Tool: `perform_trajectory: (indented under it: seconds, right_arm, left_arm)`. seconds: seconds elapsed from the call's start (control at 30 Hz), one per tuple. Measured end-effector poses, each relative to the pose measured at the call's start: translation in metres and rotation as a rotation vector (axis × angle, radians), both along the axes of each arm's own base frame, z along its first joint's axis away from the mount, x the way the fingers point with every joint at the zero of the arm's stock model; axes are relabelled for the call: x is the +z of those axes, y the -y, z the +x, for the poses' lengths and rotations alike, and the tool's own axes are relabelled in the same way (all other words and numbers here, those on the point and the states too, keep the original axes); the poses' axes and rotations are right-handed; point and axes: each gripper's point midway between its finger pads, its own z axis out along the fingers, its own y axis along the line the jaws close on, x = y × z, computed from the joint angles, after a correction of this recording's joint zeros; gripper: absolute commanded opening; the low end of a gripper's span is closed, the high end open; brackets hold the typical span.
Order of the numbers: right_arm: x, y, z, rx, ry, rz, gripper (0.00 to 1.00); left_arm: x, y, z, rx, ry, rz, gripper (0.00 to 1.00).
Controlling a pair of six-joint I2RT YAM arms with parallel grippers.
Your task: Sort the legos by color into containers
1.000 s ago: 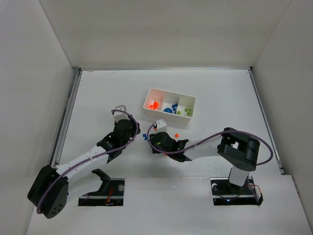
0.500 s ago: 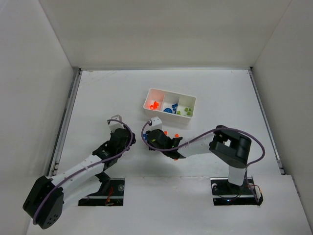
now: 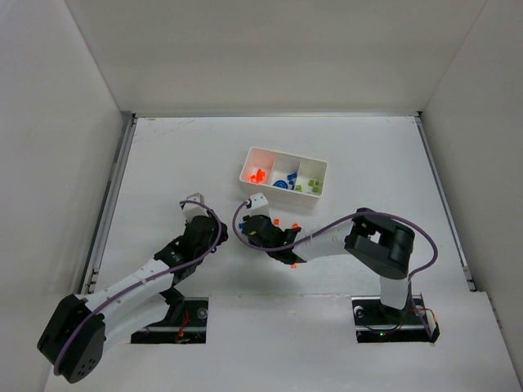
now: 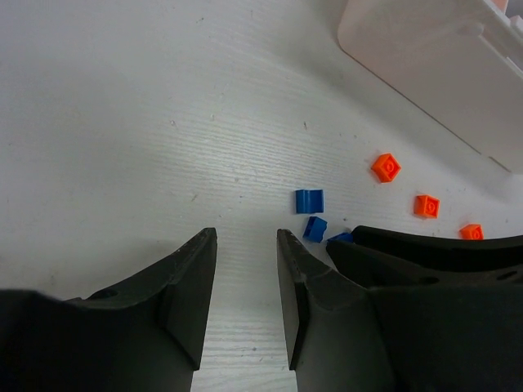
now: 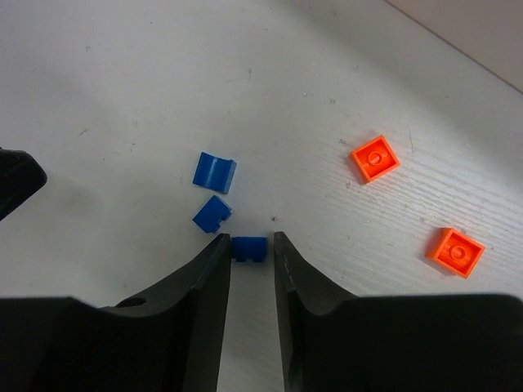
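Note:
Three blue legos lie on the table in the right wrist view: one sits between my right gripper's open fingertips, with a small gap on its right side, and two more lie just beyond. Two orange legos lie to the right. My left gripper is open and empty, left of the blue legos. The white tray holds orange, blue and green legos in its three compartments, left to right.
In the left wrist view the right gripper's black fingers fill the lower right, and the tray's wall is at the upper right. Three orange legos lie between them. White walls enclose the table.
My right gripper has moved left, and its fingertips now stand around a blue lego. My left gripper has drawn back toward the near left and then held still.

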Motion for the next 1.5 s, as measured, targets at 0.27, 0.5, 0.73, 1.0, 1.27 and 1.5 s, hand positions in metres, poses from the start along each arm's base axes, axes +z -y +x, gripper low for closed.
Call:
perform_trajectory:
  seconds: [0.27,0.5,0.73,1.0,1.27,1.5]
  right_arm:
    - [0.001,0.005,-0.001,-0.006,0.003,-0.007,0.20]
    - [0.060,0.047,0.011,-0.065,0.033,0.078,0.20]
    - [0.140,0.094,0.074,-0.199,0.146,0.231,0.20]
    - [0.132,0.109,0.129,-0.265,0.152,0.154,0.21]
    - [0.113,0.114,0.156,-0.292,0.130,0.104,0.44]
    - [0.114,0.114,0.154,-0.281,0.128,0.099,0.43]
  left_arm:
    - [-0.002,0.010,-0.005,-0.040,-0.008,-0.007,0.33]
    - [-0.017,0.028,-0.018,-0.124,-0.051,0.037,0.33]
    - [-0.029,0.038,-0.018,-0.153,-0.070,0.077,0.32]
    - [-0.032,0.049,-0.018,-0.180,-0.067,0.107,0.32]
    - [-0.030,0.053,-0.012,-0.181,-0.052,0.125,0.32]
    - [-0.035,0.055,-0.010,-0.188,-0.066,0.158,0.32]
